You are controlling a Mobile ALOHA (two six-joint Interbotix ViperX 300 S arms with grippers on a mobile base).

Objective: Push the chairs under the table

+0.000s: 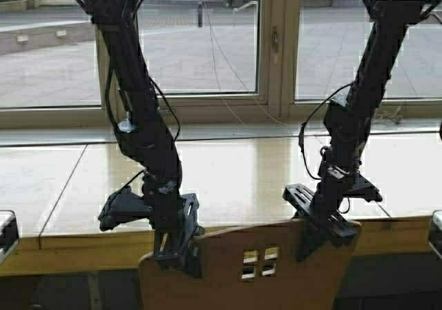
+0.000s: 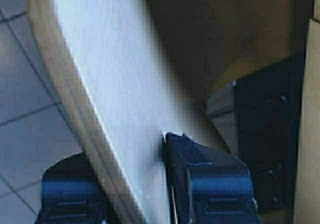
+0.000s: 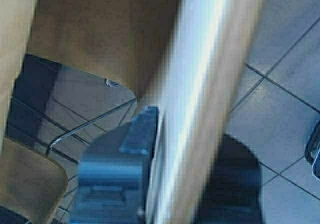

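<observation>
One tan plywood chair shows only as its curved backrest, with four small square holes, at the bottom middle of the high view. It stands right against the thick yellow-tan front edge of the long pale-wood table. My left gripper is shut on the backrest's top left edge. In the left wrist view the board sits between the two fingers. My right gripper is shut on the top right edge. In the right wrist view the board also sits between the fingers.
Large windows rise right behind the table. Grey tiled floor lies below. Thin chrome legs and another tan plywood piece show under the chair in the right wrist view. Dark objects sit at both side edges of the high view.
</observation>
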